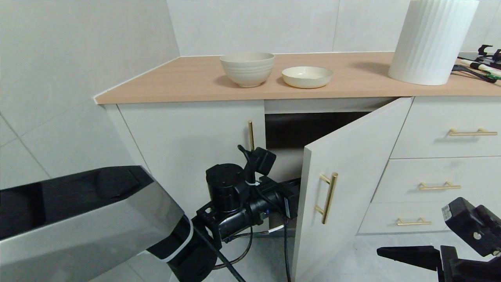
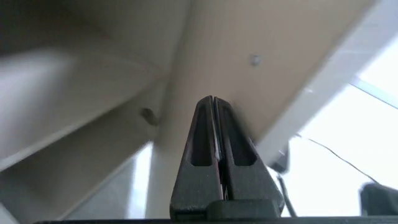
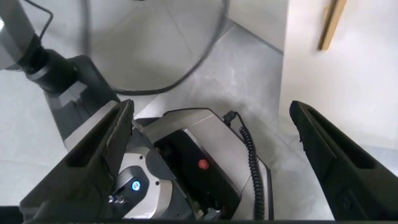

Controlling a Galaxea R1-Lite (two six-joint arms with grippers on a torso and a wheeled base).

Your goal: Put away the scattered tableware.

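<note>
A ribbed cream bowl [image 1: 247,68] and a shallow cream dish [image 1: 307,76] stand side by side on the wooden countertop [image 1: 188,80]. Below them the right-hand cabinet door [image 1: 352,164] stands ajar, showing a dark opening. My left arm [image 1: 250,196] is low at the gap behind that door. The left gripper [image 2: 212,99] is shut with nothing between its fingers, close to a pale inner cabinet panel [image 2: 261,50]. My right gripper [image 3: 211,118] hangs open and empty over the floor, low at the right.
A tall white ribbed container [image 1: 430,39] stands on the counter at the right, with dark utensils [image 1: 477,66] beyond it. Three drawers with gold handles [image 1: 438,186] lie right of the open door. The left door's gold handle [image 1: 250,135] is beside the opening.
</note>
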